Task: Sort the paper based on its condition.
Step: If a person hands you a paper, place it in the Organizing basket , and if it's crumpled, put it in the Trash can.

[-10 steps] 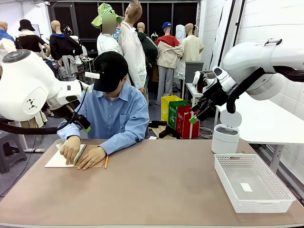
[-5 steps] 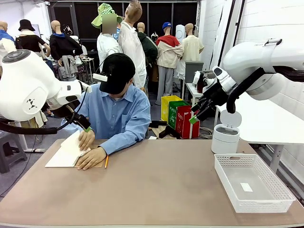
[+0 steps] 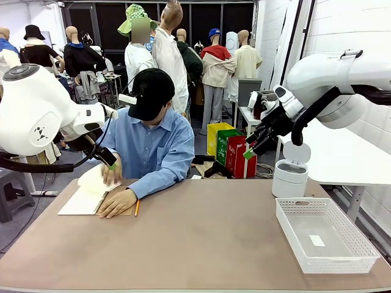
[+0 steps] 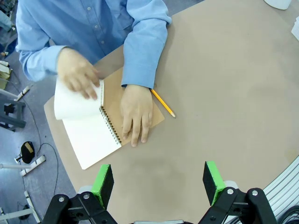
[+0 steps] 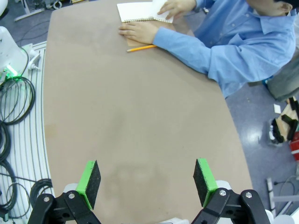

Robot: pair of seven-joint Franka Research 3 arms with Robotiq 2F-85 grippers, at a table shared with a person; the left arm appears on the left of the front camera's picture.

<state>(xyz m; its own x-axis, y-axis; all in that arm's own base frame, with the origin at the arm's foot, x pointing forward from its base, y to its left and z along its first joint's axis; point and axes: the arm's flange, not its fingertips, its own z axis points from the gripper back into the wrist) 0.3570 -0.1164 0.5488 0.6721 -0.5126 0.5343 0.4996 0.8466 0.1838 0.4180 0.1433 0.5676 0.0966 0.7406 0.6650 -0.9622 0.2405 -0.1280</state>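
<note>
At the table's far left lies an open spiral notebook (image 3: 78, 204) (image 4: 93, 135) (image 5: 135, 11). A person's hand (image 3: 112, 173) lifts its top white page (image 3: 93, 179) (image 4: 72, 100) (image 5: 161, 17), which curls upward; I cannot tell whether it is free of the spiral. The person's other hand (image 4: 134, 112) presses flat on the brown cover. My left gripper (image 4: 159, 179) (image 3: 109, 160) hovers open high above that corner, holding nothing. My right gripper (image 5: 147, 179) (image 3: 252, 146) hangs open high over the right side, far from the notebook.
An orange pencil (image 3: 136, 207) (image 4: 162, 102) (image 5: 141, 47) lies beside the notebook. A white mesh basket (image 3: 287, 229) at the right front holds a tiny white scrap (image 3: 316, 240). A white lidded bin (image 3: 289, 178) stands behind it. Bare brown tabletop (image 3: 201, 238) spans the middle.
The person's hand went from resting flat on the notebook to raising its top page, which now curls up. Neither arm has moved.
</note>
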